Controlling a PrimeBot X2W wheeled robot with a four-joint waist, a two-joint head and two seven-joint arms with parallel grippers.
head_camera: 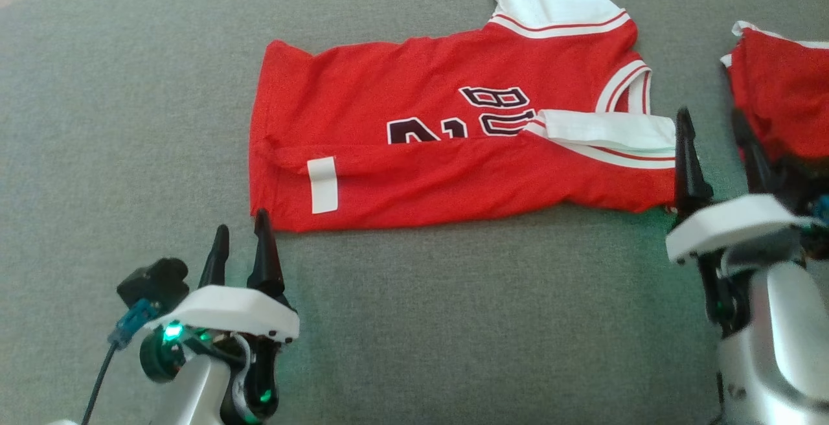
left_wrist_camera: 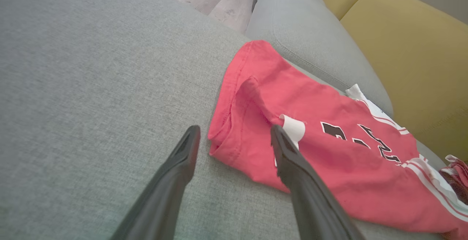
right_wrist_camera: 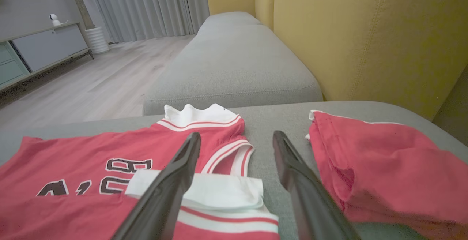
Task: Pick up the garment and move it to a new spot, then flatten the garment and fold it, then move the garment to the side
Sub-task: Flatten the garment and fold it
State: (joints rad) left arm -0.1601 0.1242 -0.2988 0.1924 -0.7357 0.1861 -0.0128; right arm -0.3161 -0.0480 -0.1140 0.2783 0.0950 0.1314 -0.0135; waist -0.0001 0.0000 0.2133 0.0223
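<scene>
Left gripper [head_camera: 241, 230], spread and empty, beside the hem corner of the jersey [head_camera: 453, 153]; right gripper [head_camera: 712, 120], spread, between jersey and second red garment [head_camera: 783, 101].

Looks along the gripper [right_wrist_camera: 237, 135], jaws spread wide, holding nothing. Finds the jersey [right_wrist_camera: 91, 152] flat on the grey seat [right_wrist_camera: 278, 117], near edge folded over, white sleeve [right_wrist_camera: 219, 192] behind the left finger [right_wrist_camera: 172, 181]. Shows a red garment [right_wrist_camera: 384, 159] at right, apart from the jersey, bare seat between. Takes in a yellow back [right_wrist_camera: 365, 31], wood floor [right_wrist_camera: 109, 79] and curtains [right_wrist_camera: 146, 6] beyond.
</scene>
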